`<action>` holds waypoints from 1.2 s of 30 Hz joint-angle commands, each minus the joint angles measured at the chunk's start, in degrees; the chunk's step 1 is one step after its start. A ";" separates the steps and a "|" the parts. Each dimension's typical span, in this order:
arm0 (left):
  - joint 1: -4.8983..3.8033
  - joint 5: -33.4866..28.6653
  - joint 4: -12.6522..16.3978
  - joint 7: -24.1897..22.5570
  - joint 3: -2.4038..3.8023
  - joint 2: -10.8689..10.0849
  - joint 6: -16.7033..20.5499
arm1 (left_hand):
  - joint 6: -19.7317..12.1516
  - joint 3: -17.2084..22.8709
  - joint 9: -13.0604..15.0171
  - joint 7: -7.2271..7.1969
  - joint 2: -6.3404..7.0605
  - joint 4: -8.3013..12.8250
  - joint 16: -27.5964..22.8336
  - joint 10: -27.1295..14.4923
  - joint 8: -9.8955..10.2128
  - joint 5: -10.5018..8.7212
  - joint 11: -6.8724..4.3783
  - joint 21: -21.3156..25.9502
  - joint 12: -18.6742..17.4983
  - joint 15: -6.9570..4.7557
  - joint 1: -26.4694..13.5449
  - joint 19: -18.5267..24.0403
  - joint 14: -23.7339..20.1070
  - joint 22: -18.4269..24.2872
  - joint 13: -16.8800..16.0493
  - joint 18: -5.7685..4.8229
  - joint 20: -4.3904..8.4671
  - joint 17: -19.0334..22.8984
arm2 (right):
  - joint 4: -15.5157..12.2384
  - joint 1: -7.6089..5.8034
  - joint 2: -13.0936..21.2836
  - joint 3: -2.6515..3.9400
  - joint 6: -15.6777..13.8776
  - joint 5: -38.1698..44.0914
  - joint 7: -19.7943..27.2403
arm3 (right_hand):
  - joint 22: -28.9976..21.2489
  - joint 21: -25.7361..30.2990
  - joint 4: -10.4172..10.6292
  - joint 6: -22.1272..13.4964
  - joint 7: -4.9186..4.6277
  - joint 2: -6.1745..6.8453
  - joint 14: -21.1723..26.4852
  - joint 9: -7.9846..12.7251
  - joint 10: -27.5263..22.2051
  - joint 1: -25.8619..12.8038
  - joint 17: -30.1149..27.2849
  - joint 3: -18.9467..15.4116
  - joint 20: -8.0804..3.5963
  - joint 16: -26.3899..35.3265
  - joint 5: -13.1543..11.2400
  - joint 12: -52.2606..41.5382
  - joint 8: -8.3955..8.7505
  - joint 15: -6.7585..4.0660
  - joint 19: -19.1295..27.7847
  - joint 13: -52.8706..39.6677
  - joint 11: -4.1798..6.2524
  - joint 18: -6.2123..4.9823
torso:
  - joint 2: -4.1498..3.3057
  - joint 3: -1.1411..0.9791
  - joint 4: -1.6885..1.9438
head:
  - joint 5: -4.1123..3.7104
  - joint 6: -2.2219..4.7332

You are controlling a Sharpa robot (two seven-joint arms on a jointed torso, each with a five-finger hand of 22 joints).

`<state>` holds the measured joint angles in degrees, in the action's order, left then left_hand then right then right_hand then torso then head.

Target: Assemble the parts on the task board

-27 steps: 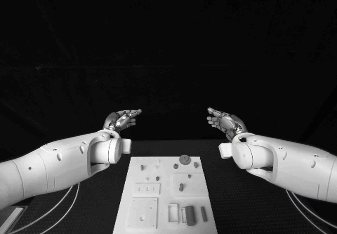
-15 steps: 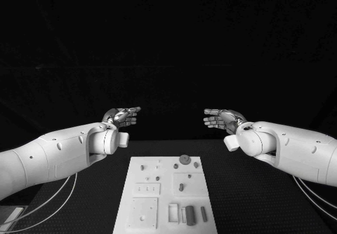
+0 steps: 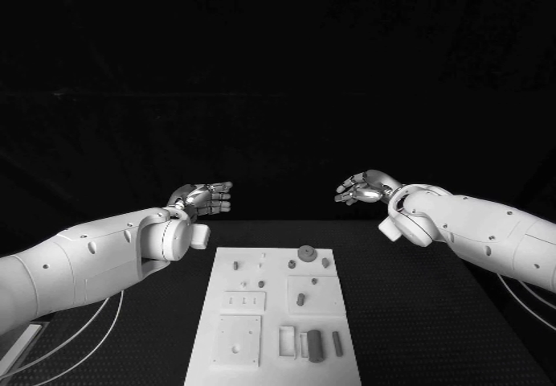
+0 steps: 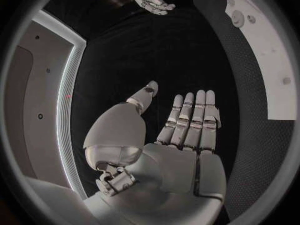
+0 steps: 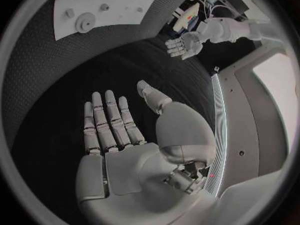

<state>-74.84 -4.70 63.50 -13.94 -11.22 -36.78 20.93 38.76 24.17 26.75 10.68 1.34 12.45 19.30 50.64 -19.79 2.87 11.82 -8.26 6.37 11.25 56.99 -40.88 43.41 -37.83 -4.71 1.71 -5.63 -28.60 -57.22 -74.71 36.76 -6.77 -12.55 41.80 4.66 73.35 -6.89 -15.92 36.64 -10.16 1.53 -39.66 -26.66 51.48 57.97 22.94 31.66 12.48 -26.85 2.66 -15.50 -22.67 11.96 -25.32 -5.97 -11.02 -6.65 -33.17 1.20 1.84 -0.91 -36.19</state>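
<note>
1. Two arms in the head view, one hand each. Left hand (image 3: pixel 203 198) is raised above the far end of the table (image 3: pixel 406 322), left of the board's line; fingers extended and apart, nothing in it.
2. Left wrist view confirms: left hand's palm flat, fingers straight and side by side, thumb out, empty.
3. Right hand (image 3: pixel 365 188) is raised at about the same height on the other side, well apart from the left hand; fingers loosely curved but separated, holding nothing.
4. Right wrist view: right hand flat, fingers straight, thumb splayed, empty; the left hand also appears here, across the table.
5. One task board (image 3: pixel 272 318), white, lies lengthwise at mid-table, below and between the two hands; neither hand touches it.
6. Parts on the board, head view count: one round disc (image 3: pixel 307 252) at the far edge.
7. Several small pegs in the far rows beside and below the disc; too small for an exact count.
8. One oblong peg (image 3: pixel 300 299) in the raised square block at the board's centre-right.
9. Near end: two dark upright bars side by side, a thicker bar (image 3: pixel 314 345) and a thinner bar (image 3: pixel 337 343).
10. One square plate (image 3: pixel 238 341) sits at the near-left corner, with one small hole.
</note>
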 commanded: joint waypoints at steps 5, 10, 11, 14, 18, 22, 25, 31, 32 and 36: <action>0.15 -0.35 3.12 -2.84 0.38 -1.06 -4.50 | 0.60 0.35 -0.17 1.13 -0.68 0.35 -0.40 0.58 -0.06 0.21 -0.06 0.39 -0.34 0.01 -0.19 -0.55 0.50 0.20 0.18 1.01 -0.03 0.26 | 0.75 -0.13 -1.64 0.26 2.42 21.98 -0.07 | -2.01 -1.08 -0.84 4.64 -2.07 1.14 -11.58 0.01 9.21 3.97 2.27 0.08 -0.22 -3.92 0.18 -2.56 -0.26 -4.58 -11.08 -0.91 3.31 -4.87 | -3.14 0.68 1.67 | -1.13 0.25; 0.14 -0.35 5.60 -3.13 1.14 -1.62 -5.02 | 0.77 0.35 -0.28 1.16 -0.95 0.61 -0.53 0.87 0.03 0.21 -0.03 0.49 -0.44 -0.01 -0.31 -0.69 0.67 0.30 0.25 0.98 -0.01 0.42 | 0.41 -0.22 -2.82 0.29 2.70 28.99 -0.52 | -2.66 -2.27 -0.87 5.92 -1.37 1.92 -17.16 -0.03 14.26 4.97 4.67 -0.58 -0.41 -6.57 0.19 -4.88 -0.08 -7.19 -17.01 -2.76 5.40 -6.81 | -4.39 1.06 2.42 | -1.77 0.33; 0.13 -0.35 6.16 -3.15 1.37 -1.77 -5.06 | 0.83 0.34 -0.31 1.17 -1.00 0.68 -0.56 0.97 0.05 0.21 -0.01 0.52 -0.46 -0.02 -0.36 -0.72 0.71 0.32 0.26 0.97 0.00 0.47 | 0.19 -0.24 -2.97 0.31 2.39 30.23 -0.71 | -2.76 -2.57 -0.87 6.13 -1.14 2.08 -18.33 -0.03 15.18 5.07 5.32 -0.77 -0.46 -7.25 0.23 -5.44 -0.02 -7.77 -18.26 -3.30 5.73 -7.20 | -4.71 1.17 2.65 | -1.96 0.35; 0.13 -0.35 7.30 -3.29 1.80 -2.15 -5.06 | 0.95 0.31 -0.37 1.20 -1.08 0.85 -0.64 1.15 0.09 0.21 0.02 0.60 -0.51 -0.02 -0.46 -0.77 0.78 0.38 0.30 0.95 0.01 0.57 | -0.13 -0.25 -3.42 0.33 2.29 32.15 -1.13 | -2.88 -3.70 -0.83 6.68 -0.51 2.58 -21.85 0.02 17.17 5.70 8.19 -1.54 -0.78 -10.35 0.10 -7.37 0.40 -9.83 -22.42 -5.62 6.52 -8.33 | -5.31 1.40 3.10 | -2.33 0.35; 0.11 -0.29 8.43 -3.33 2.32 -2.66 -4.95 | 1.04 0.29 -0.43 1.22 -1.17 1.04 -0.72 1.30 0.15 0.21 0.04 0.66 -0.58 -0.03 -0.51 -0.83 0.83 0.44 0.34 0.93 0.03 0.66 | -0.42 -0.25 -4.03 0.34 3.31 34.93 -1.60 | -2.75 -4.99 -0.80 7.25 -0.04 3.29 -23.61 0.14 17.88 6.16 12.25 -2.84 -2.13 -14.68 0.22 -10.89 1.15 -11.72 -26.79 -10.45 7.23 -8.35 | -6.09 1.69 3.69 | -2.74 0.24; 0.01 -0.27 9.04 -3.14 2.65 -2.98 -4.88 | 1.12 0.27 -0.49 1.24 -1.20 1.30 -0.82 1.41 0.21 0.21 0.07 0.74 -0.68 -0.03 -0.53 -0.87 0.88 0.49 0.39 0.91 0.04 0.76 | -1.04 -0.24 -4.18 0.33 4.32 37.97 -1.83 | -1.02 -6.92 -1.00 8.14 0.50 4.14 -22.81 0.22 15.25 6.79 20.19 -4.50 -3.56 -24.05 0.11 -20.43 2.56 -13.52 -30.73 -24.28 7.86 -8.35 | -6.64 1.92 4.29 | -3.18 0.13; -0.23 -0.27 9.71 -2.96 2.69 -3.32 -4.94 | 1.16 0.25 -0.52 1.22 -1.18 1.42 -0.87 1.46 0.24 0.21 0.07 0.79 -0.73 -0.02 -0.55 -0.86 0.87 0.52 0.42 0.88 0.03 0.81 | -1.58 -0.20 -4.29 0.33 5.28 39.75 -2.09 | 1.18 -9.51 -0.78 8.70 0.99 3.95 -23.83 0.18 14.90 6.94 24.07 -5.29 -4.78 -30.19 -0.06 -26.65 2.97 -14.91 -33.63 -30.77 8.20 -8.35 | -6.97 1.92 4.59 | -3.29 0.10; -0.75 -0.27 11.78 -2.88 2.90 -4.24 -4.92 | 1.25 0.17 -0.64 1.13 -1.17 1.77 -1.19 1.56 0.37 0.20 0.04 1.01 -0.96 0.10 -0.73 -0.77 0.65 0.65 0.52 0.79 -0.03 1.05 | -3.88 0.11 -3.84 0.32 6.22 43.76 -3.21 | 3.19 -15.99 -0.75 9.90 1.40 3.95 -23.24 0.00 11.49 7.27 31.38 -6.13 -7.16 -43.20 0.18 -39.98 3.77 -15.70 -37.21 -43.60 8.71 -8.25 | -7.69 2.13 4.88 | -3.83 0.16; -0.76 -0.27 11.94 -2.90 2.94 -4.26 -4.92 | 1.26 0.16 -0.67 1.12 -1.18 1.82 -1.24 1.57 0.39 0.20 0.04 1.05 -1.00 0.11 -0.75 -0.75 0.63 0.67 0.53 0.77 -0.04 1.09 | -4.11 0.23 -3.84 0.31 6.42 44.42 -3.32 | 3.08 -17.53 -0.74 10.08 1.44 3.85 -22.54 -0.06 10.42 7.22 32.29 -6.12 -7.48 -45.21 0.32 -42.15 3.97 -15.62 -37.13 -45.70 8.67 -8.30 | -7.84 2.19 4.93 | -3.88 0.11; -0.88 -0.27 12.24 -2.83 3.00 -4.31 -4.89 | 1.27 0.15 -0.69 1.11 -1.19 1.89 -1.29 1.58 0.42 0.20 0.03 1.09 -1.06 0.13 -0.79 -0.73 0.60 0.69 0.55 0.76 -0.05 1.14 | -4.21 0.61 -4.05 0.29 5.82 45.46 -3.51 | 3.31 -20.11 -0.69 10.21 1.23 3.99 -22.26 -0.15 9.68 6.94 32.98 -6.03 -7.78 -47.74 0.12 -44.55 4.33 -15.66 -37.08 -47.83 8.66 -8.34 | -8.37 2.42 5.13 | -4.03 0.01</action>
<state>-75.57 -4.81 75.45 -16.09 -8.29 -41.09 16.99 39.51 24.41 26.13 10.73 0.59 13.96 18.18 51.92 -19.58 2.84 11.86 -7.54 5.64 11.25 56.24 -41.29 43.82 -37.23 -4.21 2.23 -5.64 -27.51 -61.38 -74.25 32.80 -6.46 -7.87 83.20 2.09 74.95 -26.68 -16.59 46.75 -8.65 5.28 -62.26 -26.75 61.46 65.03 55.81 25.86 5.10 -74.25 2.88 -59.73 -18.48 -3.66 -62.55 -53.50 -2.36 -14.67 -40.90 3.37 6.72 -4.78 -36.12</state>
